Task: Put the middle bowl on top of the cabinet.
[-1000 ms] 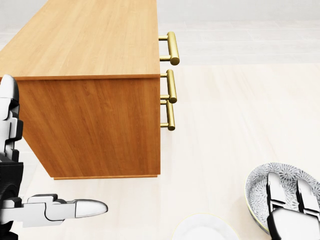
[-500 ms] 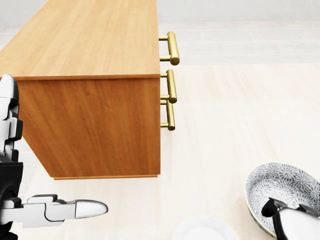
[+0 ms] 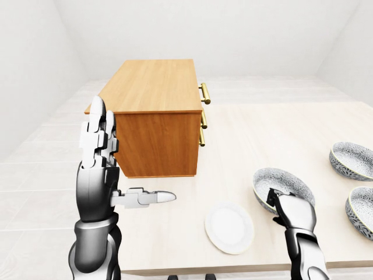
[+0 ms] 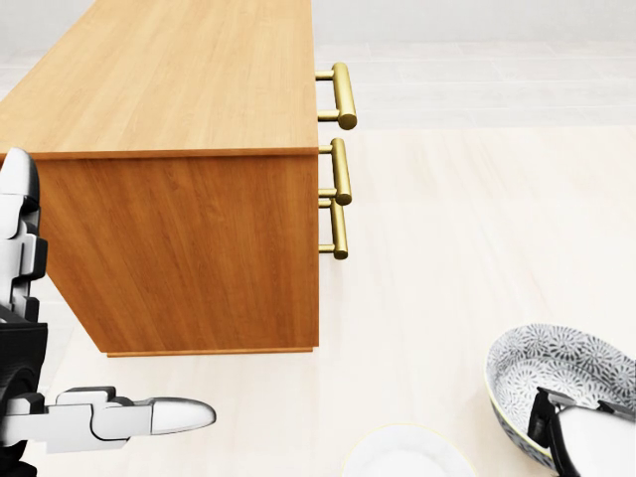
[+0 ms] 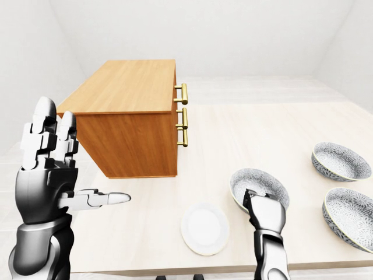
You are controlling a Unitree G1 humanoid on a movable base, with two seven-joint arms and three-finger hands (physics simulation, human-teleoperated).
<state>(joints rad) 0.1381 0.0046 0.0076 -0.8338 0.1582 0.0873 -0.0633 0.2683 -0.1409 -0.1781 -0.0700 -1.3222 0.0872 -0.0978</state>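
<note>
The bowl [image 3: 284, 181] sits mouth-up, round with no long axis, near the table's [image 3: 262, 131] bottom edge, right of the plate [image 3: 229, 227]. The right hand [image 3: 293, 213] curls over its near rim, gripping it. A second ago its fingers lay inside the hollow; they have drawn back. The left hand [image 3: 99, 169] stays spread and empty.

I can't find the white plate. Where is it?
In the left-eye view, the white plate lies on the table, below the cabinet and left of the nearest patterned bowl.

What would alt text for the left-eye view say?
The right hand sits on the lower rim of a patterned bowl on a table. The left hand stands raised and open beside a cabinet; a plate and two more bowls lie rightward.
</note>
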